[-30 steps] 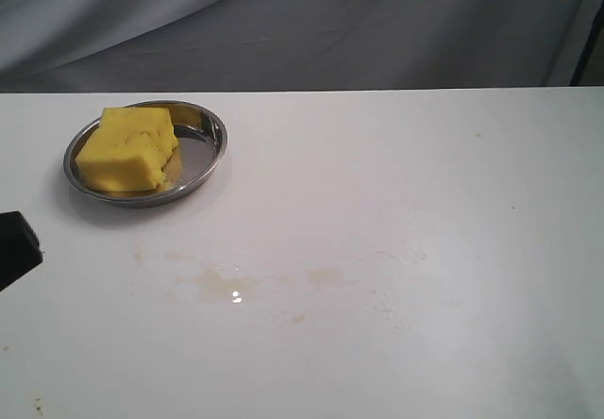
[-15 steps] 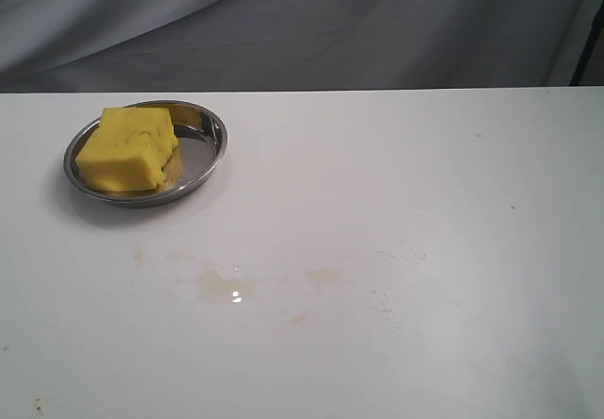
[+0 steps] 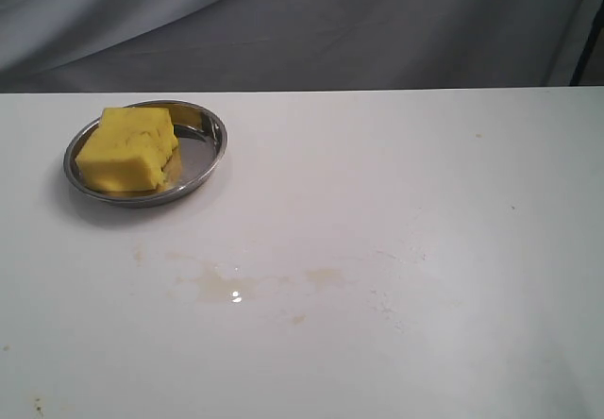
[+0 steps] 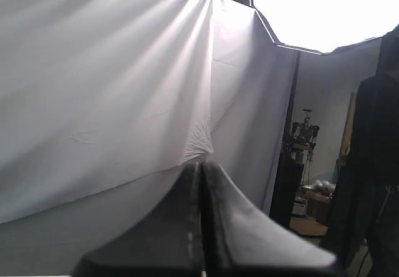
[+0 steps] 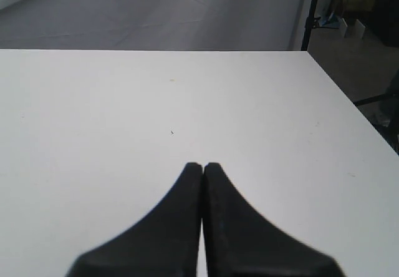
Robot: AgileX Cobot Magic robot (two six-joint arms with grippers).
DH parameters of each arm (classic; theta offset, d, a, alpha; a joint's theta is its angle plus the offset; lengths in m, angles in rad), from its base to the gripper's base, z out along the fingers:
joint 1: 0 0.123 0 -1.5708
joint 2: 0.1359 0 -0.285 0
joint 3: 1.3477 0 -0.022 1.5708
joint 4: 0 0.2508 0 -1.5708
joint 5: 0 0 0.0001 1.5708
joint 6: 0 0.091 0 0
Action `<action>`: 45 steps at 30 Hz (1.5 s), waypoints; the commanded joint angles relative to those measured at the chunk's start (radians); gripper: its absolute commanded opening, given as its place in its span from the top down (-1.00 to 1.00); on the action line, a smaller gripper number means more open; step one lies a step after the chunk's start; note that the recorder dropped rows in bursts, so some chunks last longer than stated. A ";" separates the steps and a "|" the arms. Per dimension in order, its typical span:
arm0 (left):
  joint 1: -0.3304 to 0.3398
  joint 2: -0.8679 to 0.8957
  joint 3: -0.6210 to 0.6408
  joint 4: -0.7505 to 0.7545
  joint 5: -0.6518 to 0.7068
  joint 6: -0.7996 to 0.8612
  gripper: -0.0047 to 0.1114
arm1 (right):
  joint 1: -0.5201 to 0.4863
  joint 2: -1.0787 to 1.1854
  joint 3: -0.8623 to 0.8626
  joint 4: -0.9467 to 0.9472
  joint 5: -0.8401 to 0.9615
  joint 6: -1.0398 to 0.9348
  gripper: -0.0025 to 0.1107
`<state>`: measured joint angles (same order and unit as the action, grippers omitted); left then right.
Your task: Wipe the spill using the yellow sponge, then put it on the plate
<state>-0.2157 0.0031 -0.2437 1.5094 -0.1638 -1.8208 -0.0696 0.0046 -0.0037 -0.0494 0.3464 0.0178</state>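
Note:
The yellow sponge (image 3: 128,148) lies in the shiny steel plate (image 3: 206,154) at the table's far left in the exterior view. Pale brownish streaks of the spill (image 3: 226,287) mark the white table in front of the plate, with a tiny glint of liquid among them. Neither arm appears in the exterior view. My left gripper (image 4: 201,165) is shut with nothing in it and faces the grey backdrop curtain. My right gripper (image 5: 203,165) is shut and empty above bare white tabletop.
A grey cloth backdrop (image 3: 302,23) hangs behind the table's far edge. In the right wrist view the table's corner (image 5: 305,52) meets a dark stand (image 5: 312,15) and room clutter beyond.
Two seconds ago the dark tip of the left arm showed at the exterior view's left edge; it has since drawn out of view. The sponge, plate and streaks have not moved.

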 commanded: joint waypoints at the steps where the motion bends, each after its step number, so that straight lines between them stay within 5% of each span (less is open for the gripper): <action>1: -0.005 -0.003 0.005 -0.034 0.015 -0.009 0.92 | 0.001 -0.005 0.004 0.004 -0.004 -0.010 0.96; 10: -0.005 -0.003 0.007 -0.115 -0.012 0.045 0.92 | 0.001 -0.005 0.004 0.004 -0.004 -0.010 0.96; 19: -0.005 -0.003 0.007 -1.310 0.025 1.265 0.92 | 0.001 -0.005 0.004 0.004 -0.004 -0.010 0.96; 25: -0.005 -0.003 0.007 -1.751 0.267 1.894 0.92 | 0.001 -0.005 0.004 0.004 -0.004 -0.010 0.96; 39: -0.005 -0.003 0.007 -1.662 0.485 1.968 0.92 | 0.001 -0.005 0.004 0.004 -0.004 -0.010 0.96; 45: -0.005 -0.003 0.089 -1.590 0.461 1.876 0.92 | 0.001 -0.005 0.004 0.004 -0.004 -0.010 0.96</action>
<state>-0.2157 0.0014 -0.2015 -0.1275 0.3134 0.1254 -0.0696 0.0046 -0.0037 -0.0494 0.3464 0.0178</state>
